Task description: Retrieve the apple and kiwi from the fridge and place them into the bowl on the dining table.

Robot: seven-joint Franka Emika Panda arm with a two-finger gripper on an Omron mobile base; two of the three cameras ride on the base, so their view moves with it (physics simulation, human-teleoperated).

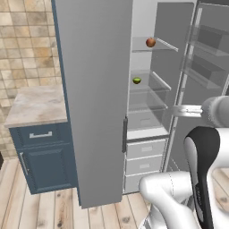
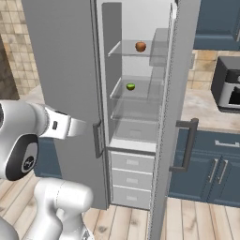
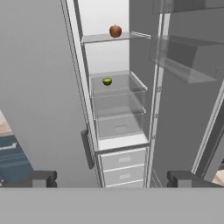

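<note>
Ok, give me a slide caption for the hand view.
Open gripper faces the open fridge: apple on the upper shelf, kiwi on the shelf below.

Fridge (image 1: 94, 89) right door open: apple (image 1: 150, 42) on upper glass shelf (image 1: 141, 48); kiwi (image 1: 137, 81) on shelf below.

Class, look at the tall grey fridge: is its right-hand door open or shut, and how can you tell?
Open. The tall grey fridge has its right door swung outward, showing glass shelves holding the reddish-brown apple and green kiwi.
</note>
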